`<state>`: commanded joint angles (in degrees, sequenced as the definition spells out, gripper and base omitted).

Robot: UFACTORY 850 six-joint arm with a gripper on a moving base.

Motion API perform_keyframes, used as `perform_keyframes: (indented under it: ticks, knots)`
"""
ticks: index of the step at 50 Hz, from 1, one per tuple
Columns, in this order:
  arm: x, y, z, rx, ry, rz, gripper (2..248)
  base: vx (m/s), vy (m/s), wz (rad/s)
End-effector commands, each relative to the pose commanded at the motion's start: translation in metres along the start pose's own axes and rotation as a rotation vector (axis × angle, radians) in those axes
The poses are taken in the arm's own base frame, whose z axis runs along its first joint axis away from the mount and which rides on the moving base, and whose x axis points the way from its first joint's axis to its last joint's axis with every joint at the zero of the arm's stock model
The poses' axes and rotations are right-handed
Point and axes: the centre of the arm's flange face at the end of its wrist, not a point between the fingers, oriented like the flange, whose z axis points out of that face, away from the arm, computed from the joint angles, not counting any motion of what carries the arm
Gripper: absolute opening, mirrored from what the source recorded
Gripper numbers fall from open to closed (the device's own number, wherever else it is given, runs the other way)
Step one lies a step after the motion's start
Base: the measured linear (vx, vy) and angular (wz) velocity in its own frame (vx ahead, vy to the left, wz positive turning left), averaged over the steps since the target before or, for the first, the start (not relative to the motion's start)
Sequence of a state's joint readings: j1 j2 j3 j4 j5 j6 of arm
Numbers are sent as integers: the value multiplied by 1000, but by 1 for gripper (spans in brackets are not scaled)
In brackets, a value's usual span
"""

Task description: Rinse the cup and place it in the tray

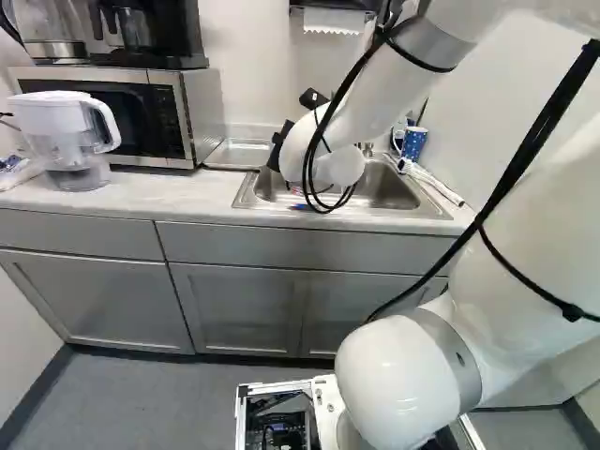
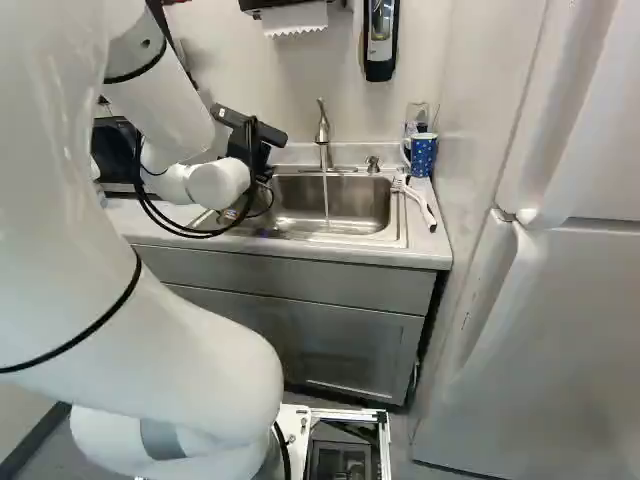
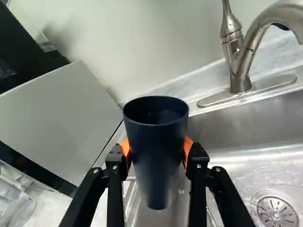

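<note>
- Cup point(image 3: 156, 156): dark blue, upright, mouth up; off the counter near the sink's 10 o'clock corner, in the gripper point(image 2: 246, 150); the fingers stand parted by the cup's width, orange pads point(image 3: 188, 150) pressed on it from both sides; both base views hide the cup
- Jug point(image 1: 70, 141): clear with a white top; on the counter point(image 1: 127, 195), at the sink's 9 o'clock
- Microwave point(image 1: 202, 112): just beside the jug, towards 10 o'clock from the sink
- Tray point(image 1: 239, 155): metal, at 10 o'clock, between microwave and sink
- Sink point(image 2: 345, 205): clock centre, 12 at the wall; its drain point(image 3: 277, 213) shows in the wrist view
- Tap point(image 2: 323, 130): at 12 o'clock; a thin stream point(image 2: 326, 195) runs into the sink, apart from the cup
- Mug point(image 2: 423, 155): blue, with pale spots, at 2 o'clock
- Fridge point(image 2: 560, 320): white, at 4 o'clock
</note>
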<state>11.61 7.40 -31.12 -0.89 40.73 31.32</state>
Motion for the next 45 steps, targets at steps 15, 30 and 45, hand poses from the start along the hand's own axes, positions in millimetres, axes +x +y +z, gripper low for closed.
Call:
perform_keyframes:
  ticks: [15,30,45]
  knots:
    - [0,0,0,0,0,158,124,0,0,0]
    - [0,0,0,0,0,315,124,0,0,0]
    - [0,0,0,0,0,473,124,0,0,0]
